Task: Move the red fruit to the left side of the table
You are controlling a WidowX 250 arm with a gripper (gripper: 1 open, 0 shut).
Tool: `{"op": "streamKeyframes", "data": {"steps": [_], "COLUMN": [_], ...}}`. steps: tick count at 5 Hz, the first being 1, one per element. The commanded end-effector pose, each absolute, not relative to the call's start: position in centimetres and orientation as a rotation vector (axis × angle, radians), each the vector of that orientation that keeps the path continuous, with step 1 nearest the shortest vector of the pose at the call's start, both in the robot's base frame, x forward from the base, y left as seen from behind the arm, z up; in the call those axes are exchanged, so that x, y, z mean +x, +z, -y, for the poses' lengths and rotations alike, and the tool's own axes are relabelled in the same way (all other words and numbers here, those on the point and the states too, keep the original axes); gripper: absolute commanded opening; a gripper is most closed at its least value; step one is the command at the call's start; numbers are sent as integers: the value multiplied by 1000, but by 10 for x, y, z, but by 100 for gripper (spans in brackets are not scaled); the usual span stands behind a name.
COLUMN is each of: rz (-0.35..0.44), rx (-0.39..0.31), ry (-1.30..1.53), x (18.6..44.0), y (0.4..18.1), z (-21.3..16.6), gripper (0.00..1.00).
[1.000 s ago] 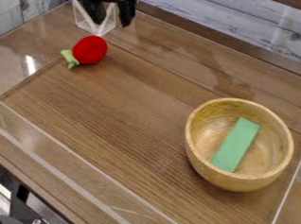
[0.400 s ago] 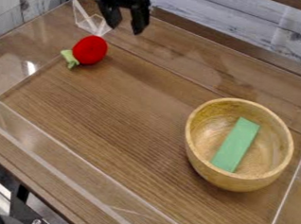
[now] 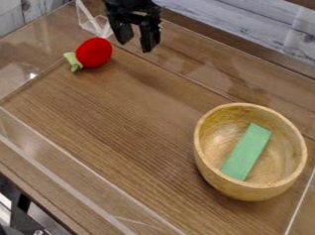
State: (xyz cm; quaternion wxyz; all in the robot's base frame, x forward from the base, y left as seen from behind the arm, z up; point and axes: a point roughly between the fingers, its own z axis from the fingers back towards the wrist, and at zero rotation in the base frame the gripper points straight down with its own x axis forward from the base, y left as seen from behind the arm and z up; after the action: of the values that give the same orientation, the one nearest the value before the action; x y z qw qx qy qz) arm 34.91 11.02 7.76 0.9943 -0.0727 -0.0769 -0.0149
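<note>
The red fruit [image 3: 92, 52] is small and round with a light green stub at its left end. It lies on the brown wood-grain table [image 3: 133, 128] near the far left corner. My black gripper [image 3: 137, 35] hangs open just to the right of the fruit, pointing down at the tabletop. Nothing is between its fingers, and it stands apart from the fruit.
A round light wooden bowl [image 3: 249, 184] sits at the right with a flat green block [image 3: 247, 151] lying inside it. Low clear acrylic walls [image 3: 26, 147] run along the table's edges.
The gripper has shifted to the right and come lower, away from above the fruit, and its wrist has rolled. The fruit, bowl and block have stayed put.
</note>
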Motion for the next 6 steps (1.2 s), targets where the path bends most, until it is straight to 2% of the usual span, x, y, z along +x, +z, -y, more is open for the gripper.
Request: {"op": "streamKeyframes", "data": {"steps": [1,2,3,4,5,6], "rz": [228,229,228,220,210,196], "rx": [-106,-102,-95,-97,-123,-141], "ry": [-54,-36,-19,-37,-42,-15], "x": [355,351,347,351,353,353], "y": [115,119,122,120,116,120], "z": [-111,-116,-121,-123,-126,-125], "gripper": [100,100,0,100,100,100]}}
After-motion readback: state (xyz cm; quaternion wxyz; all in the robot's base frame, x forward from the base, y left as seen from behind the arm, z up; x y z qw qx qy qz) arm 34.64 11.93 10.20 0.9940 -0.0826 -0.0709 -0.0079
